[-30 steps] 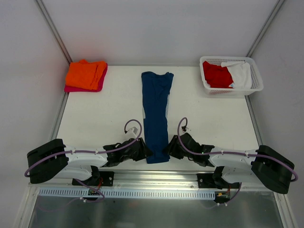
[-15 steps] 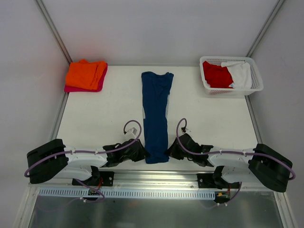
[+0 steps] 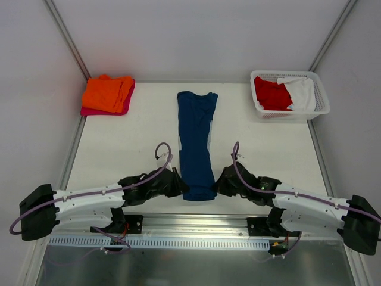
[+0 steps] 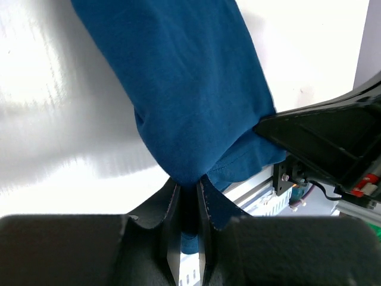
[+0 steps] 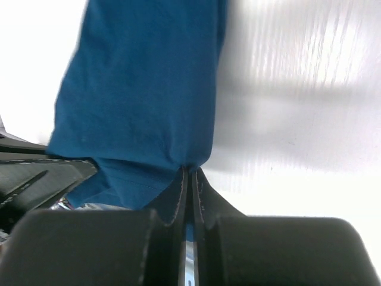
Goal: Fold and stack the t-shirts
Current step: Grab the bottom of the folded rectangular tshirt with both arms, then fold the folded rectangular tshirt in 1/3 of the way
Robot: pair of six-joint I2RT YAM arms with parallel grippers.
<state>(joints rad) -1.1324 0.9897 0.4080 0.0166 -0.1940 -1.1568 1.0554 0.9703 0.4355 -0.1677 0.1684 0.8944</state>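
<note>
Navy t-shirt lies in a long narrow strip down the table centre, bare tabletop either side. Left gripper and right gripper each pinch a near hem corner; the arms hide the corners from above.

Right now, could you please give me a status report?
Left gripper, right gripper: both shut on navy t-shirt, near corners. Shirt folded lengthwise. Nothing in the way.
</note>
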